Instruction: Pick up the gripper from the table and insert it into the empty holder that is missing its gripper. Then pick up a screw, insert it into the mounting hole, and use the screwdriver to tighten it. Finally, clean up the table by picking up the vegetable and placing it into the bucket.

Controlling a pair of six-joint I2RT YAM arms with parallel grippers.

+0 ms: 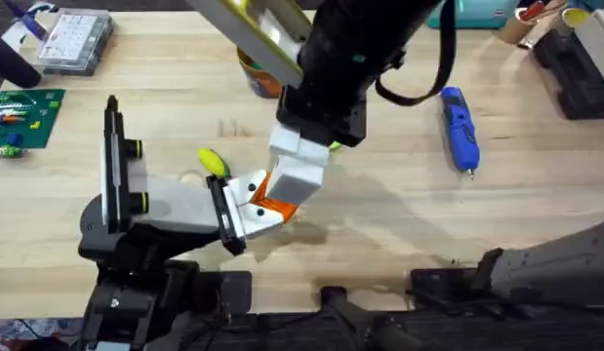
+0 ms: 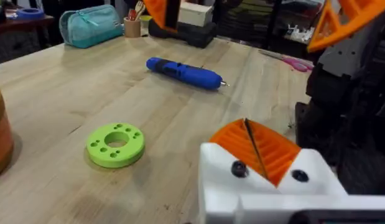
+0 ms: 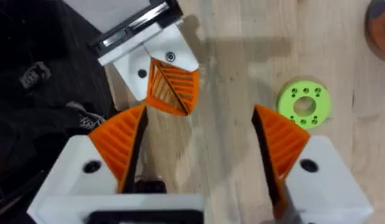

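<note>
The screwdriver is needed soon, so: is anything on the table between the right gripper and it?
Nothing tall. A flat green ring lies close to the line from the open right gripper to the screwdriver. Past the ring there is bare table up to the tool.

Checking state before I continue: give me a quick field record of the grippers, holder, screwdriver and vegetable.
right gripper: open, poised over the holder's front
left gripper: shut, pads together
holder: two orange pads meeting at its front
screwdriver: lying on table, nothing gripping it
vegetable: on table beside holder
green ring: flat on table
</note>
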